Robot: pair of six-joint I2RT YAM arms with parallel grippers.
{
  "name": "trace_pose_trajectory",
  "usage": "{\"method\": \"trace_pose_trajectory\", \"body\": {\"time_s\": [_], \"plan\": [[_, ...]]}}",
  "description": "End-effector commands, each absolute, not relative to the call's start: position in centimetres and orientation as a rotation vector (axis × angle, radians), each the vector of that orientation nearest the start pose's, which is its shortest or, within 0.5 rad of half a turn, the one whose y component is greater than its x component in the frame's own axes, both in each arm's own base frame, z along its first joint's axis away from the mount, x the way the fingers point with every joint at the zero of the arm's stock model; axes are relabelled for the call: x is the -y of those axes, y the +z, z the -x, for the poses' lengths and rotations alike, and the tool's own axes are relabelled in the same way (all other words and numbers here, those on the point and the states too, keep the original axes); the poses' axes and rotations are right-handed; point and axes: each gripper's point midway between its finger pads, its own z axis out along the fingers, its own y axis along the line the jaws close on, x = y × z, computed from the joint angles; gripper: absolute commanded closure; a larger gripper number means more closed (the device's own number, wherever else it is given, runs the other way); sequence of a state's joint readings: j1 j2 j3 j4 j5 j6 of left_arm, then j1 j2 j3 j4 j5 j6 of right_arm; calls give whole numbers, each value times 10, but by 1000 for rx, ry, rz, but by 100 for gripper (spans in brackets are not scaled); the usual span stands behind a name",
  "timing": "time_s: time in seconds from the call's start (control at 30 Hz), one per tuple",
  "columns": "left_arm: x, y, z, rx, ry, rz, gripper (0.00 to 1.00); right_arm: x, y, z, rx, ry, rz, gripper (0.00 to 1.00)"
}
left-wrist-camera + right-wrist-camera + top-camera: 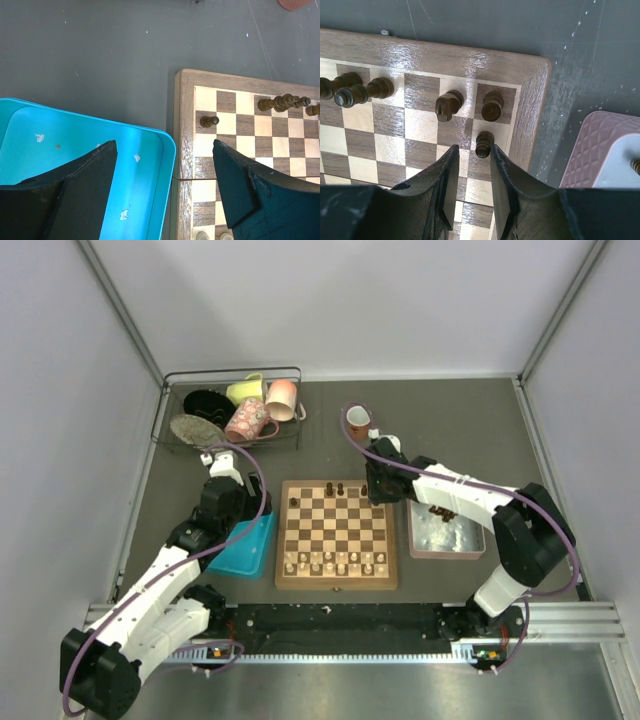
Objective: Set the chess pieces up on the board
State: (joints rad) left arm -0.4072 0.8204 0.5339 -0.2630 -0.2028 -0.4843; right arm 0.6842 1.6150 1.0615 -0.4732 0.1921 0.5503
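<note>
Dark grey tabletop (470,430) beneath both arms. Your right gripper (474,150) hangs over the board (470,57) at its far right corner, fingers narrowly parted. A dark pawn (484,142) stands at their tips; whether it is gripped cannot be told. Two more dark pieces (447,105) stand just beyond. Your left gripper (165,150), spread wide and empty, straddles the blue tray (60,125) and the board's edge.

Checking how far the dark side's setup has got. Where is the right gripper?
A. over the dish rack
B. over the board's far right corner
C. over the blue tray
B: the right gripper hangs over the far right corner of the board, with a dark pawn at its tips.
</note>
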Motion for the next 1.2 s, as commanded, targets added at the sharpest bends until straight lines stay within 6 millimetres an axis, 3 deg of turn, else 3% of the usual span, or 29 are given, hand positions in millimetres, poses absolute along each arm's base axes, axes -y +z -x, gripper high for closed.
{"method": "trace_pose_trajectory", "body": {"time_s": [0.0, 0.47, 0.6, 0.73, 1.17], "plan": [[96, 140, -273, -2073, -313, 208, 18, -233, 84, -313, -2516, 249, 75, 69], [116, 148, -289, -2095, -362, 113, 20, -197, 139, -298, -2394, 192, 43, 66], [127, 141, -296, -2138, -365, 78, 21, -190, 136, -296, -2397, 172, 31, 66], [134, 136, -295, -2160, -388, 72, 21, -196, 125, -298, -2430, 176, 37, 66], [122, 133, -282, -2139, -354, 66, 20, -220, 84, -310, -2515, 210, 49, 63]]}}
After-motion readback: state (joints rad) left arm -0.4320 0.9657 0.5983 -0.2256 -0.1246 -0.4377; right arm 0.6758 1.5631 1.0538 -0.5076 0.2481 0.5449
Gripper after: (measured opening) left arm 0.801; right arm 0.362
